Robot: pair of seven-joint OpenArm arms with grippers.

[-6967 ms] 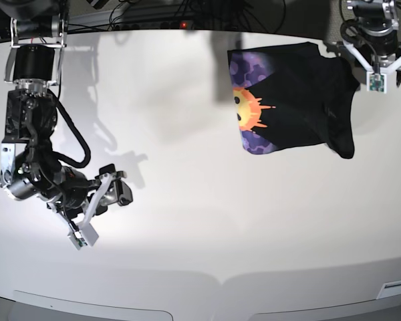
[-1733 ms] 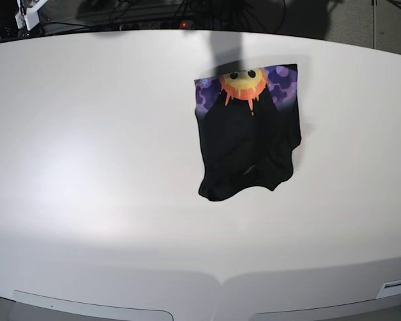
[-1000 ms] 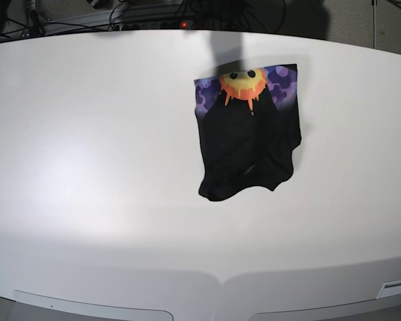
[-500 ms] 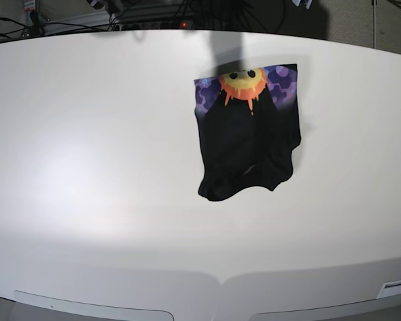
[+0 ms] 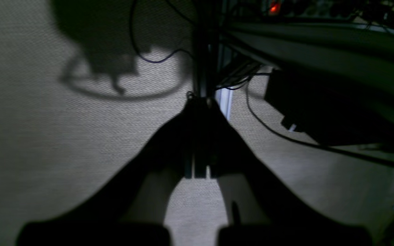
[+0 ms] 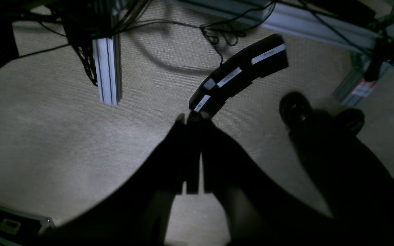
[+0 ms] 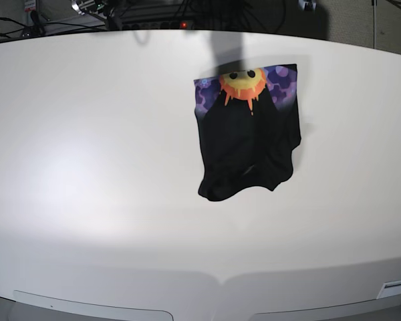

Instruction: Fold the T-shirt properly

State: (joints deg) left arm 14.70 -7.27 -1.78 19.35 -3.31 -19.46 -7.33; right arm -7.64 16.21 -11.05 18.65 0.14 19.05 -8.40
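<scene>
On the white tabletop (image 7: 87, 167) lies one T-shirt (image 7: 247, 144), right of middle, folded. Two hands, left hand (image 5: 199, 102) and right hand (image 6: 192, 118), are far apart over the floor, empty.

T-shirt (image 7: 247, 137): soft matt cloth, black, lightly rumpled along the 6 o'clock hem; printed band at 12 o'clock shows flat, non-glossy ink. Table (image 7: 87, 167): smooth white surface, satin finish, faint glare at 9 o'clock. Floor (image 6: 63, 130): rough woven carpet, matt beige. Post (image 6: 107, 70): pale metal, ribbed, dull sheen. Cables (image 6: 217, 32): black, smooth plastic sheathing.
</scene>
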